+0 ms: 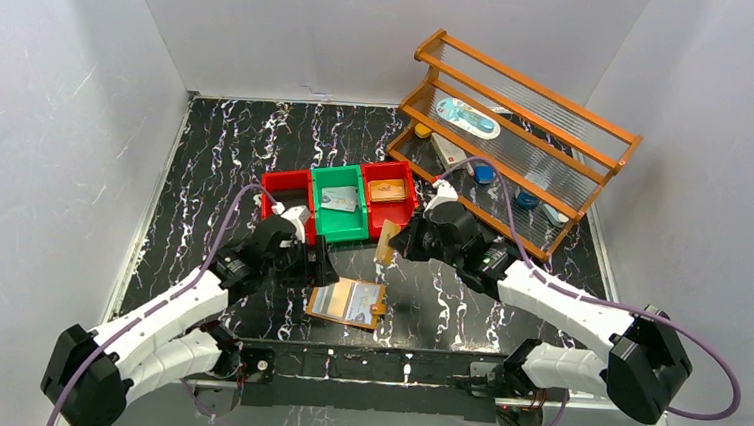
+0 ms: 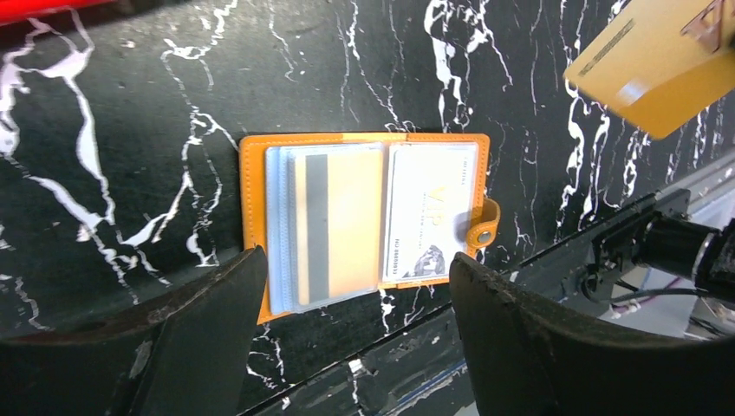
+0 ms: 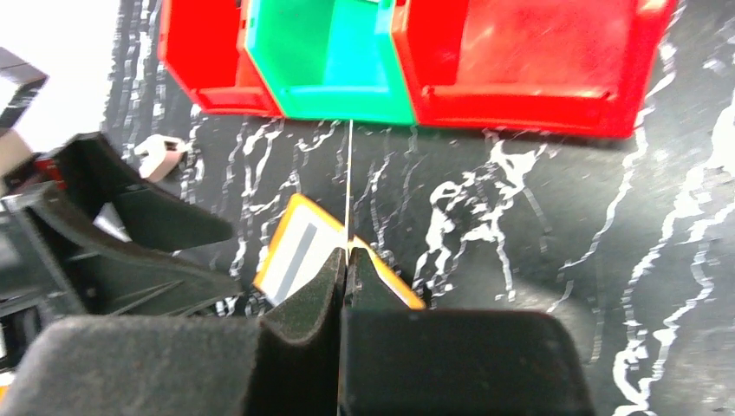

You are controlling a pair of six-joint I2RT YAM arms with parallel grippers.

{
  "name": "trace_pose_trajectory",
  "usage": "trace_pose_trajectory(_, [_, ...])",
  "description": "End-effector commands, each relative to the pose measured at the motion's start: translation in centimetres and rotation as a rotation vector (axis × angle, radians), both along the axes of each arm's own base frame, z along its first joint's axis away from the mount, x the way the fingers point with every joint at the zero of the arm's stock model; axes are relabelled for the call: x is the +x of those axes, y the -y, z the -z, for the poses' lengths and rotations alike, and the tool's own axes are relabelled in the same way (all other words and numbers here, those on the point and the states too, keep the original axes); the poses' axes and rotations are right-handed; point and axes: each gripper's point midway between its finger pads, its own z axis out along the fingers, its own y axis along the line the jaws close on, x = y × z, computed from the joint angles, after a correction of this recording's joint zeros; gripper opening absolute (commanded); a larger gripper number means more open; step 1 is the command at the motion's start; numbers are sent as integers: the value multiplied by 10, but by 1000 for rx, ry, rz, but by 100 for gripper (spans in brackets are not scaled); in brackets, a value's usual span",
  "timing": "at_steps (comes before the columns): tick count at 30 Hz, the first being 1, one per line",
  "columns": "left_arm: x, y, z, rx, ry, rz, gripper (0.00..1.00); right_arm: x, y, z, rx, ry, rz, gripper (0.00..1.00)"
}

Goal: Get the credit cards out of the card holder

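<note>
The tan-orange card holder [image 1: 347, 302] lies open on the black marble table near the front edge. In the left wrist view the card holder [image 2: 251, 173] shows a card with a grey stripe [image 2: 334, 221] in its left clear pocket and a white card [image 2: 429, 212] in its right one. My left gripper [image 1: 321, 267] is open and empty, just left of and above the holder. My right gripper [image 1: 398, 243] is shut on a thin gold-tan credit card [image 1: 386, 242], held on edge above the table behind the holder. That card shows edge-on [image 3: 349, 173] in the right wrist view and at the top right [image 2: 659, 69] in the left wrist view.
A row of bins stands behind the holder: a red bin [image 1: 285, 187], a green bin [image 1: 337, 225] with a pale card [image 1: 339, 200] in it, and a red bin [image 1: 405, 207] with a small brown case [image 1: 388, 190]. An orange wooden rack [image 1: 519, 133] with small items stands at the back right.
</note>
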Motion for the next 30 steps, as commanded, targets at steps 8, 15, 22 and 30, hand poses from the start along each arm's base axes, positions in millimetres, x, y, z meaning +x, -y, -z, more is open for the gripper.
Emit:
trace_pose_trajectory(8, [10,-34,-24,99,124,-116,95,77,26,-42,-396,516,3,0])
trace_pose_trajectory(15, [13,-48,-38,129,168,-172,98,119,18,-57,-646,804,-84,0])
trace_pose_trajectory(22, [14,-52,-46,132,195,-177,98,164,-5,-42,-747,892,-199,0])
trace_pose_trajectory(30, [13,-54,-48,129,201,-185,98,201,-16,-12,-841,905,-275,0])
